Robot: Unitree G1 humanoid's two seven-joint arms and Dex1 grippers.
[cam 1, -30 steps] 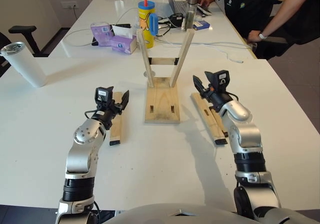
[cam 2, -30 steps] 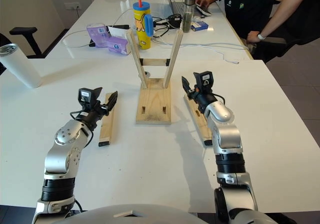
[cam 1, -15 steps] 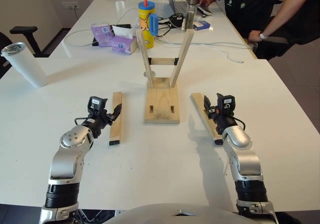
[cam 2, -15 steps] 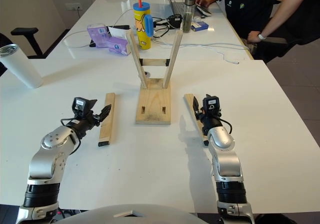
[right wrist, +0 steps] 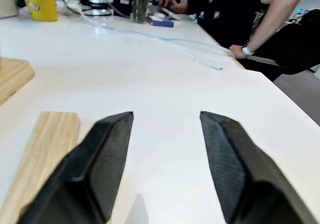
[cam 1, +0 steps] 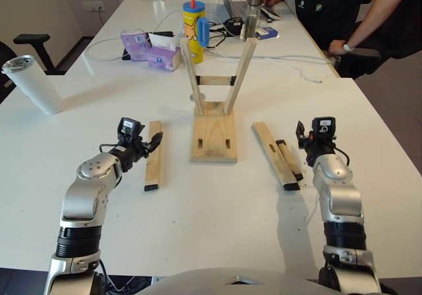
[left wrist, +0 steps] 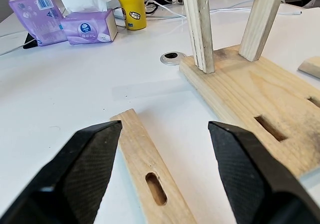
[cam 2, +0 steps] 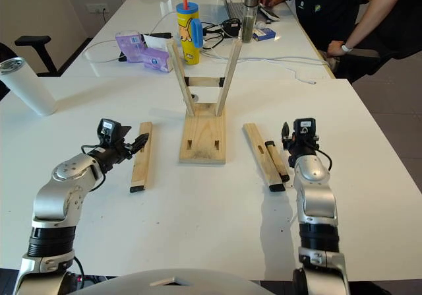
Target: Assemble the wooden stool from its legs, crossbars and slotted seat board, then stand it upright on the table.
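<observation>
1. the slotted seat board (cam 1: 213, 136) lies flat at the centre of the frame on the white table (cam 1: 217, 222); two legs (cam 1: 190, 77) stand up from its far end, leaning apart, with a crossbar (cam 1: 216, 80) between them; the two slots near its front edge are open
2. a loose leg (cam 1: 153, 163) lies flat left of centre, running up and down the frame, apart from the board
3. right of centre a long wooden piece (cam 1: 271, 151) and a shorter one (cam 1: 289, 160) lie side by side on the table
4. the left gripper (left wrist: 164, 129) hovers over the upper part of the loose leg; its jaws are spread wide, one finger (left wrist: 92, 156) on each side of the wood, and it grips nothing
5. the right gripper (right wrist: 166, 116) sits just right of the two pieces; its jaws are parted over bare table and it is empty
6. a white tumbler (cam 1: 31, 84) stands at the upper left; a yellow bottle (cam 1: 194, 23) and purple tissue packs (cam 1: 148, 49) stand at the top
</observation>
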